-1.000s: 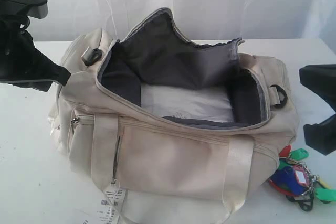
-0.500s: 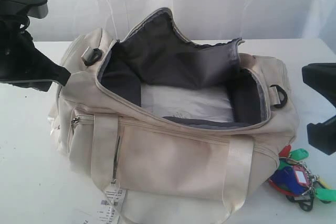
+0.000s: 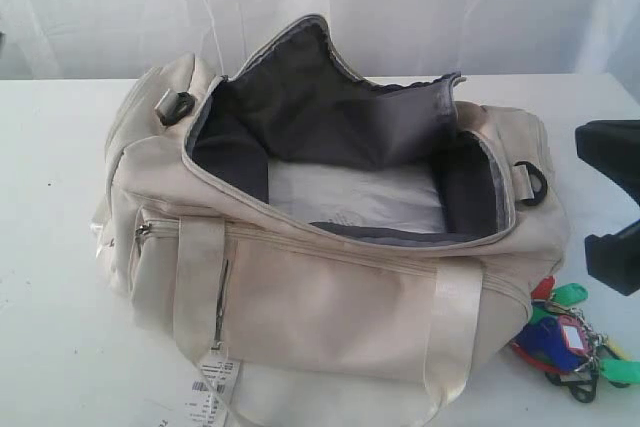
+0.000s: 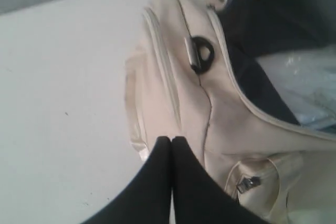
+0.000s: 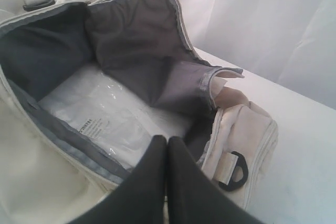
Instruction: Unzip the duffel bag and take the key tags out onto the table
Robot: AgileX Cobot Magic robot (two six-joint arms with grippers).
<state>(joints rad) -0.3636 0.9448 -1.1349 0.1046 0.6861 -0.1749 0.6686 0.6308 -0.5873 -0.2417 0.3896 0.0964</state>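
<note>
Holds left gripper (image 4: 171,139) with both black fingers pressed flat together, tips meeting, gripping nothing. Holds right gripper (image 5: 166,139) the same way, tips touching. Shows black parts of right arm (image 3: 612,152) at exterior view's right edge.

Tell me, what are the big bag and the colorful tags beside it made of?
The duffel bag looks like soft cream fabric, faintly shiny, maybe coated: it creases and sags. Its lining is thin dark grey cloth, folding limply. The key tags look like hard glossy plastic, with bright solid colours and highlights.
</note>
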